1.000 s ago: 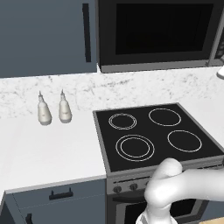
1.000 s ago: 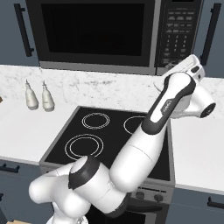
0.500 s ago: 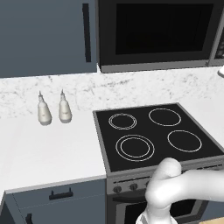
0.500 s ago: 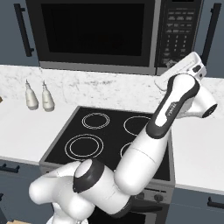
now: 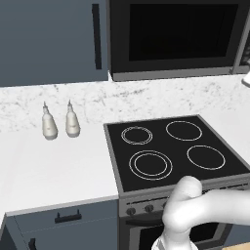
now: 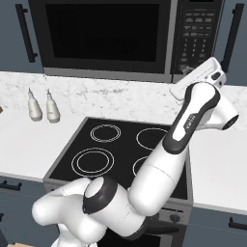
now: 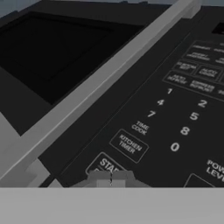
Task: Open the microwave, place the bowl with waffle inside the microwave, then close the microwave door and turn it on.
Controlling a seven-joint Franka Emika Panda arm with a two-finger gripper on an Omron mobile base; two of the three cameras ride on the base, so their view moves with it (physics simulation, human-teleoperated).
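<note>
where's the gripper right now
In the hand view the gripper sits shut at the microwave's control panel, its tips at the start button, right of the closed microwave door.

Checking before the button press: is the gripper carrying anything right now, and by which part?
Nothing is held. The gripper is shut and empty, its tips at the START key on the microwave control panel.

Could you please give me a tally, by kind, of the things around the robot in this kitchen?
Microwave: 1
Cooktop: 1
Burner rings: 4
Small pale bottles: 2
Gripper, shut at the start button: 1
Total: 9
</note>
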